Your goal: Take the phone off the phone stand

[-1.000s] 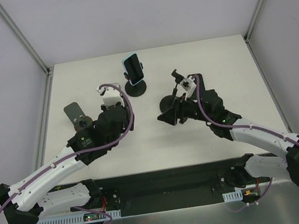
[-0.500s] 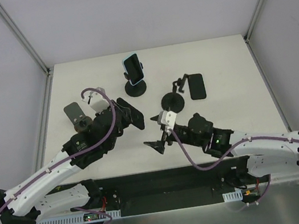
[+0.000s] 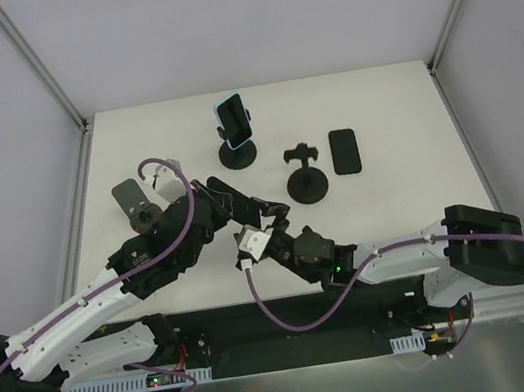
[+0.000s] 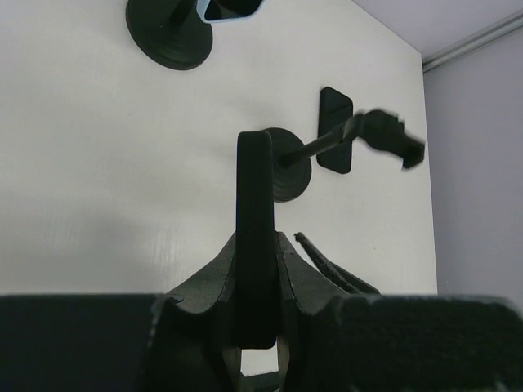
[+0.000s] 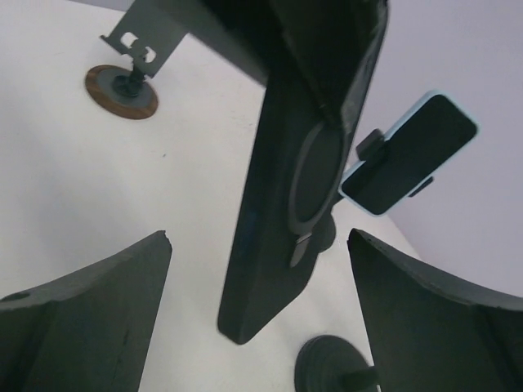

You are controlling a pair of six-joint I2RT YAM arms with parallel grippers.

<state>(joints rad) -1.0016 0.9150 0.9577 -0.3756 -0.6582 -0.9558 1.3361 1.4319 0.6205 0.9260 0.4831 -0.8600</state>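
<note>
From above, our left gripper [image 3: 225,200] pinches a dark phone [image 3: 232,206] left of centre. The right gripper [image 3: 257,222] reaches in just below it. A blue-cased phone [image 3: 232,118] sits in its phone stand [image 3: 238,153] at upper centre.

In the left wrist view the dark phone stands edge-on, clamped low.

In the right wrist view the right fingers [image 5: 90,310] are spread wide on either side of it, not touching. We should centre the phone between them before closing, and let go with the left only afterwards.
</note>
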